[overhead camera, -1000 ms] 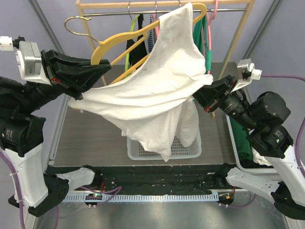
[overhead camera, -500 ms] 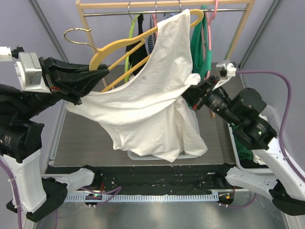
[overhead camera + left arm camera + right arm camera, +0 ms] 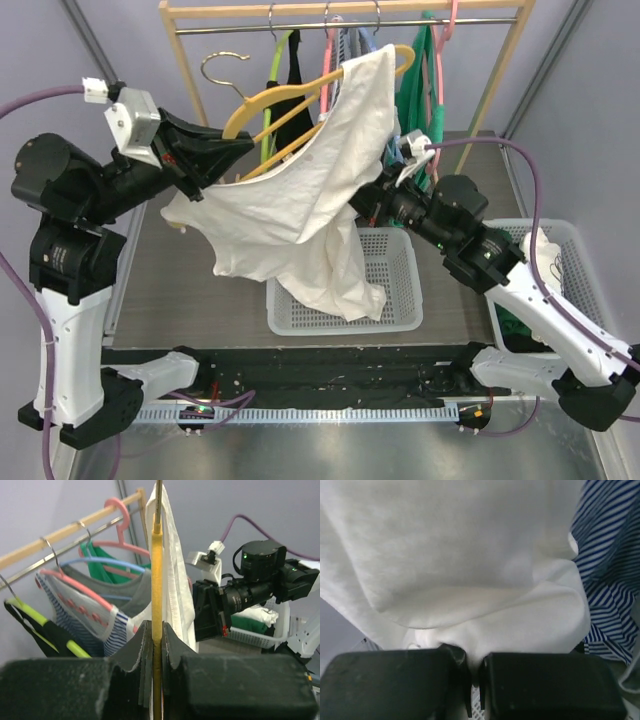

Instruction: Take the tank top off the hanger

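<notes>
A white tank top [image 3: 300, 200] hangs partly draped on a yellow hanger [image 3: 300, 95], held up in the air in front of the clothes rack. My left gripper [image 3: 228, 158] is shut on the hanger's left end. In the left wrist view the yellow hanger [image 3: 157, 570] runs straight up between the closed jaws of that gripper [image 3: 157, 630], with the tank top [image 3: 176, 575] just to its right. My right gripper [image 3: 366, 205] is shut on a fold of the tank top at its right side. In the right wrist view the white tank top [image 3: 460, 570] is pinched in the right gripper [image 3: 475, 662].
A wooden rack [image 3: 340, 10] behind carries several other garments on coloured hangers, among them a blue striped top [image 3: 610, 580]. A white mesh basket [image 3: 395, 290] stands under the tank top's hem. A second bin [image 3: 560, 240] with green clothes sits at the right.
My left gripper has carried the hanger down and to the right. My right gripper has moved left with the fabric, so the tank top is less stretched and hangs more bunched.
</notes>
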Tool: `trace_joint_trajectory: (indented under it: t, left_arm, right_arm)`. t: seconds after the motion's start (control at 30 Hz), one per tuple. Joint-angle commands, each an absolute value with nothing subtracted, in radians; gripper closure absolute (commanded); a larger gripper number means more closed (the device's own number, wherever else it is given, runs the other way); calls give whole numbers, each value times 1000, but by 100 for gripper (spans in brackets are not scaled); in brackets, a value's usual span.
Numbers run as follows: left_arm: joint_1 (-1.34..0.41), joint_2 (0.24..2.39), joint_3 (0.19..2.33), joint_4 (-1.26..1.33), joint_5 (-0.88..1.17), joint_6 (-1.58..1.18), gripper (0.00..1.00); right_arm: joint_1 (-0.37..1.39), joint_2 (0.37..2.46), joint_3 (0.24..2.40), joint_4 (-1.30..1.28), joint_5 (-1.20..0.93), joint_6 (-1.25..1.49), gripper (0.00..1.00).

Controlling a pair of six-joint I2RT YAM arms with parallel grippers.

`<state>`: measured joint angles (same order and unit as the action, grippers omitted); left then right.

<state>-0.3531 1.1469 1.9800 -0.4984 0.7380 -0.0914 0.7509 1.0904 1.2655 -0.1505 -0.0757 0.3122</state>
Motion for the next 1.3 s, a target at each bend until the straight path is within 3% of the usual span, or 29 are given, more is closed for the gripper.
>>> trace_joint_trajectory:
  t: [0.0, 0.1, 0.17, 0.3, 0.4, 0.7, 1.0, 1.27]
  left_arm:
    - [-348, 1066, 1864, -523, 712, -48, 100]
    - [-350, 1008, 1746, -549, 707, -34, 100]
    - [-350, 977, 1677, -555, 710, -32, 100]
    - [-350, 959, 1617, -575, 724, -35, 100]
    - [-350, 956, 1588, -584, 739, -32, 100]
    - [-350, 959, 1522, -609, 795, -31, 100]
    - [-351, 956, 1562, -681, 867, -38, 100]
    - [-353, 965, 1586, -753, 900, -5, 100]
  right_arm:
    - [755, 953, 1113, -124, -22, 348, 99]
    - [755, 869, 968, -167, -6, 400, 98]
    - [755, 827, 890, -195, 34, 417, 89]
    - [755, 756, 874, -317, 97, 414, 50]
    - [755, 730, 945, -383, 141, 396, 37]
    - [755, 756, 1143, -309, 35, 376, 36]
    - [755, 883, 1169, -187, 45, 345, 41]
    - [755, 877, 1163, -178, 49, 348, 42]
